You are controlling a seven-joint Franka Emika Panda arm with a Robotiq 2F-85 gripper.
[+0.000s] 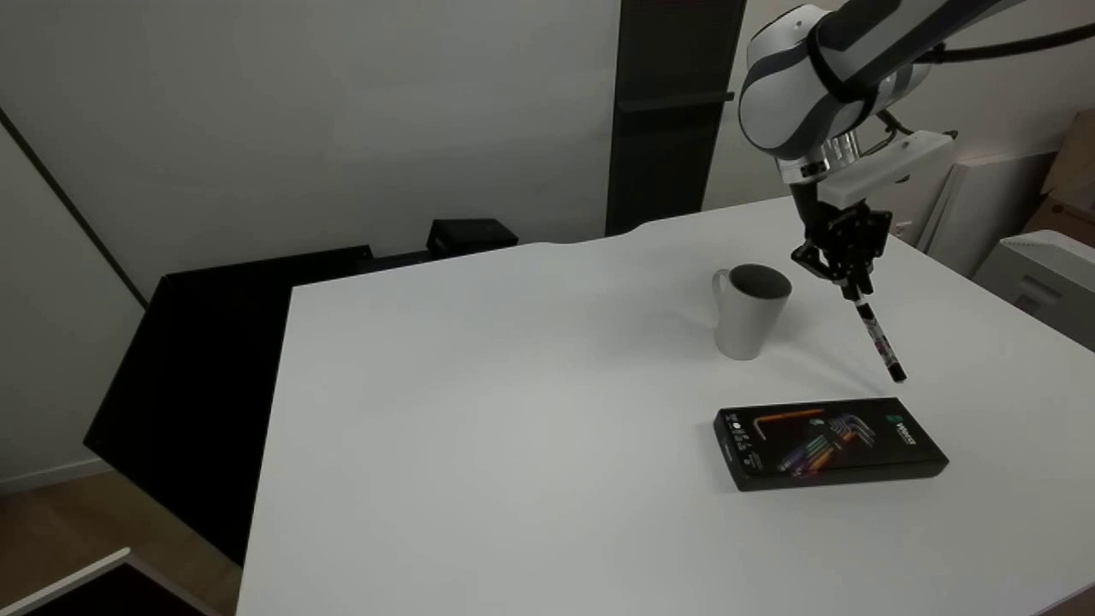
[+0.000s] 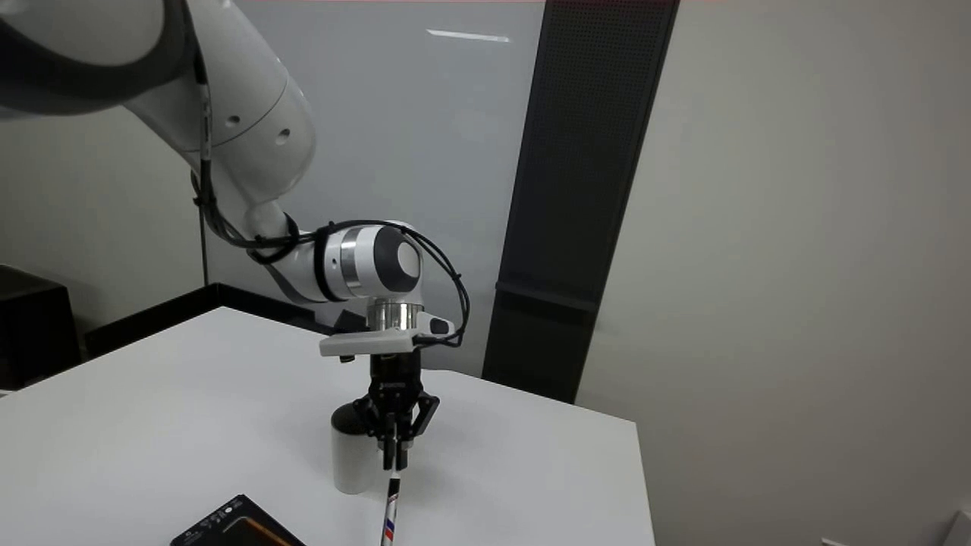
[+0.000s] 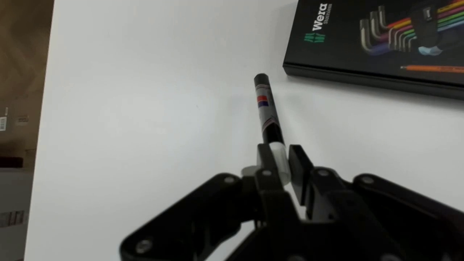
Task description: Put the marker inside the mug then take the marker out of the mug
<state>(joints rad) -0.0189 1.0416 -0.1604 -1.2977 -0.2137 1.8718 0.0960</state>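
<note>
The marker, black with a white printed section, hangs slanting down from my gripper in both exterior views and in the wrist view. My gripper is shut on its whitish end; the fingertips also show in an exterior view and in the wrist view. The grey mug stands upright on the table, beside and apart from the gripper and marker. In an exterior view, the mug is partly hidden behind the gripper. The mug is out of the wrist view.
A flat black case with coloured print lies on the white table near the marker's lower end. It also shows in an exterior view and the wrist view. A table edge runs along the left of the wrist view.
</note>
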